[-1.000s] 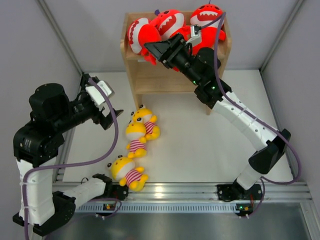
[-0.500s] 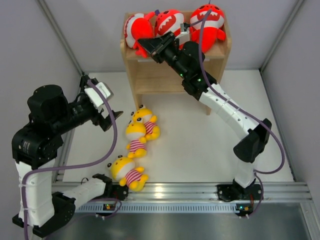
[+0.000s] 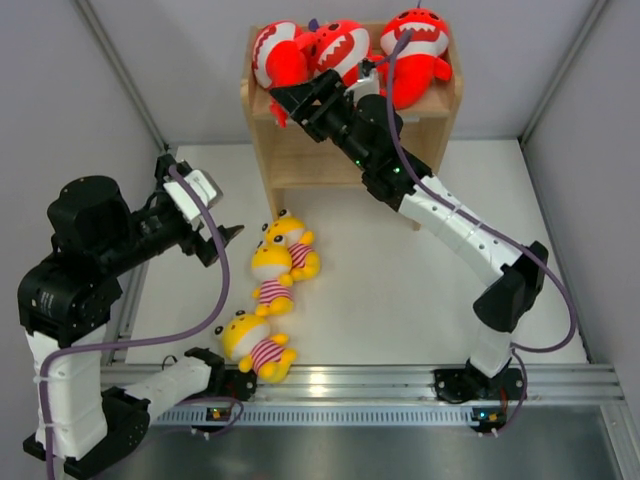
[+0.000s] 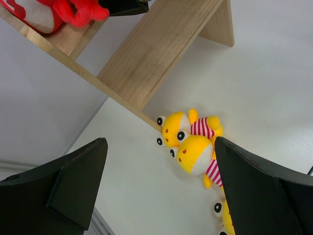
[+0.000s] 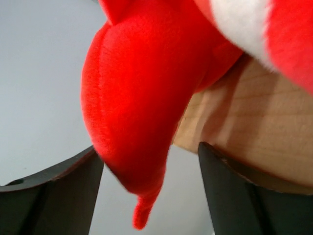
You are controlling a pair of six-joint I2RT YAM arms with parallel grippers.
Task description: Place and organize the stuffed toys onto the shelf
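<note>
R gripper (image 3: 288,103) was up at shelf (image 3: 300,165) top, fingers spread, left shark (image 3: 272,52) fin hanging btwn them, not pinched. All 3 sharks sat up top. L gripper (image 3: 222,243) hung fingers spread, empty, near 3 yellow toys (image 3: 272,275) on table (image 3: 420,300).

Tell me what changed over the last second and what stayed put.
The right claw, open, slid left and deeper along the top of the shelf. It nudged the left red shark, its fin still overhanging the front edge. The left claw, open and empty, barely shifted. The middle shark, right shark and three yellow toys on the table stayed put.
</note>
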